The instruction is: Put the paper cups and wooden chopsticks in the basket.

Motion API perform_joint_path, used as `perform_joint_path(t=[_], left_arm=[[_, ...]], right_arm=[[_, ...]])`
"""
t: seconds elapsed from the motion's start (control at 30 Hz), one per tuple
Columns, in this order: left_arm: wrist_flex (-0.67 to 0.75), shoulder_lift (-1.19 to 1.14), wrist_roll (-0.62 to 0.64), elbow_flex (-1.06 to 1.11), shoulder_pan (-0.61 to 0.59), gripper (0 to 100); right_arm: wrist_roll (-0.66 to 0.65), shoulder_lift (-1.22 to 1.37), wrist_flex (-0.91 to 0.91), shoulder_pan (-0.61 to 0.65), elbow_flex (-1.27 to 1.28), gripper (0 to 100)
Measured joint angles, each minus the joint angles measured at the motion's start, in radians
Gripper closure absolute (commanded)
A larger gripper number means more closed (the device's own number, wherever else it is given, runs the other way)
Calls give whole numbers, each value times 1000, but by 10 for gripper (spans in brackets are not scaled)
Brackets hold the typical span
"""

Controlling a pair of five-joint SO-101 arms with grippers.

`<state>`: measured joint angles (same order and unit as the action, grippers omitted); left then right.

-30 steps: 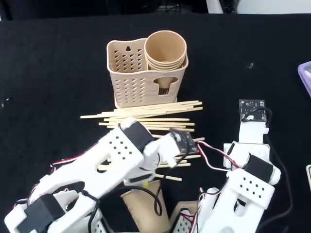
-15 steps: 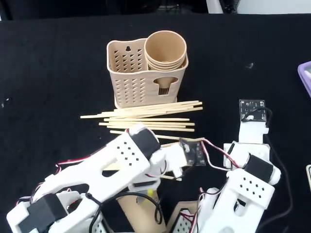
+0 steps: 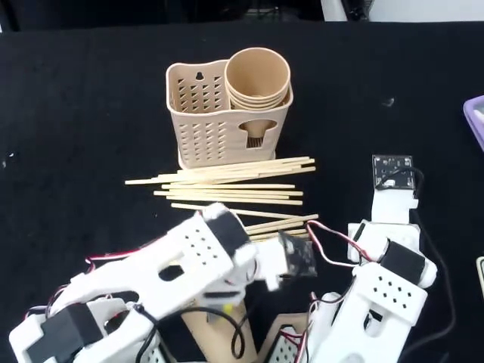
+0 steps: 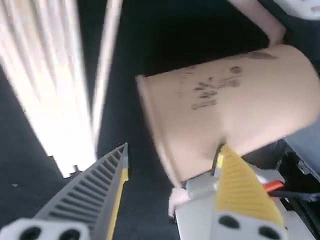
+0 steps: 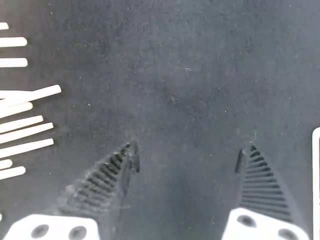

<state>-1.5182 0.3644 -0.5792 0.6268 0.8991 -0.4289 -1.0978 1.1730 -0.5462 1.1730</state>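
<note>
Both jaws wide apart, empty; left arm (image 3: 189, 257) bent low over tipped paper cup (image 4: 225, 105).

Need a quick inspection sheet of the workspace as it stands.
Surface: black cloth, flat.
Job's things: stacked paper cups in the basket; chopsticks loose on the cloth in front of it; one cup lying on its side.
Clutter: purple item at the right edge.
Grippers: left gripper open at the lying cup's rim; right gripper open over bare cloth.
Cables: wires in loose loops on both arms.
Surroundings: dark objects and a pale surface beyond the cloth's back edge.
</note>
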Motion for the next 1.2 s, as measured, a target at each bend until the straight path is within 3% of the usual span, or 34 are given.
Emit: perform_joint_path(t=[0.07,0.23,0.5,0.8,0.97,1.07,1.2], left_arm=[[-3,0,-2,8,34,920],[-3,3,14,6,69,913],[-12,2,163,-9,72,917],[-167,-2,229,-238,71,918],[-226,-2,209,-381,-28,923],[-229,-2,190,-381,-72,890],[-181,-2,198,-287,-77,752]], right_arm=[[11,0,0,0,0,684],[11,0,0,2,0,684],[14,0,-61,-72,0,684],[14,0,-143,-219,0,684],[14,0,-155,-259,0,684],[14,0,-157,-267,0,684],[14,0,-157,-267,0,684]])
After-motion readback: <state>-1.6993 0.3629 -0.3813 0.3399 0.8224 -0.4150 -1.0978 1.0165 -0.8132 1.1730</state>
